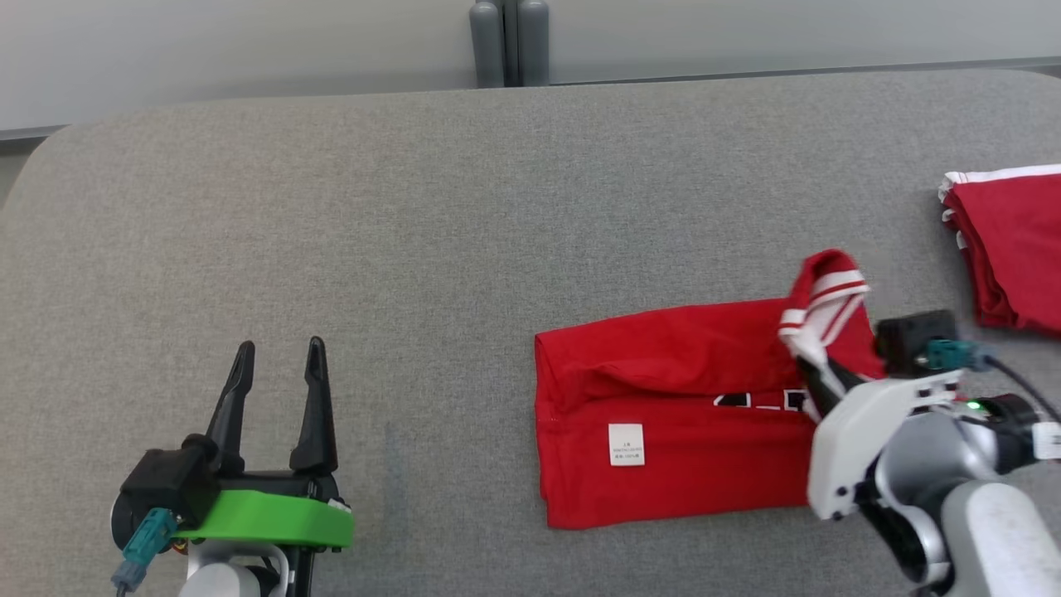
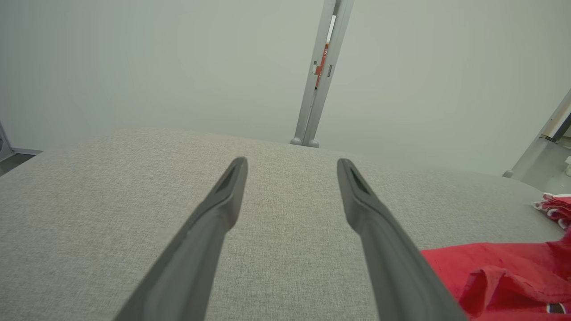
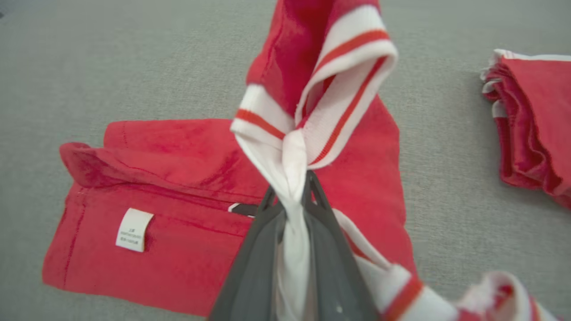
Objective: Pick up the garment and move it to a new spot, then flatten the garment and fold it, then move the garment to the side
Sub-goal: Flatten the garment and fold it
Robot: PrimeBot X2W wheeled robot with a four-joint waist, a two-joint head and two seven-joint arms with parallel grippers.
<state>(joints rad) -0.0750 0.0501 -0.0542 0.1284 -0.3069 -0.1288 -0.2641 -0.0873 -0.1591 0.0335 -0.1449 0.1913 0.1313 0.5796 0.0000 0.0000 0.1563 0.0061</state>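
My right gripper [image 3: 291, 178] is pinched shut on the white striped trim [image 3: 339, 67] of the red garment [image 1: 663, 414], holding that corner up off the grey table [image 1: 331, 207]. The rest of the garment lies folded flat, right of centre in the head view (white label [image 1: 626, 444] facing up). My left gripper [image 1: 278, 352] hovers at the lower left, fingers spread wide and holding nothing, well apart from the cloth. A folded red stack [image 1: 1011, 249] lies near the table's right edge.
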